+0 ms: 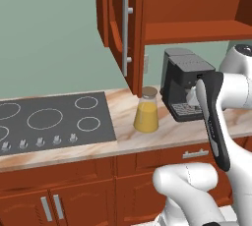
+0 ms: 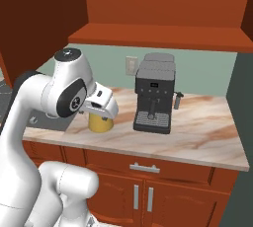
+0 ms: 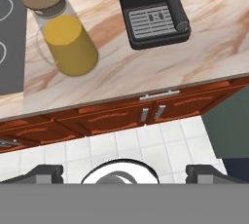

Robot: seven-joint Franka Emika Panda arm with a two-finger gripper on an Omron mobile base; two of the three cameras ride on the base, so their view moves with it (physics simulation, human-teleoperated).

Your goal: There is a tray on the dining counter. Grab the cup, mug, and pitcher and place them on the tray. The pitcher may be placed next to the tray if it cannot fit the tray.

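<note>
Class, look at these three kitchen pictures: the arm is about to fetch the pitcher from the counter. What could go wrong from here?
1. The pitcher stands close to the coffee machine, so a sideways reach might bump the machine.
2. It is smooth glass holding orange-yellow liquid; a poor grip could let it slip or tip.
3. The gripper, jaws open, hangs out over the floor tiles; an early release while carrying would likely drop the pitcher there.

A black coffee machine stands on the marbled counter beside a stovetop
</note>
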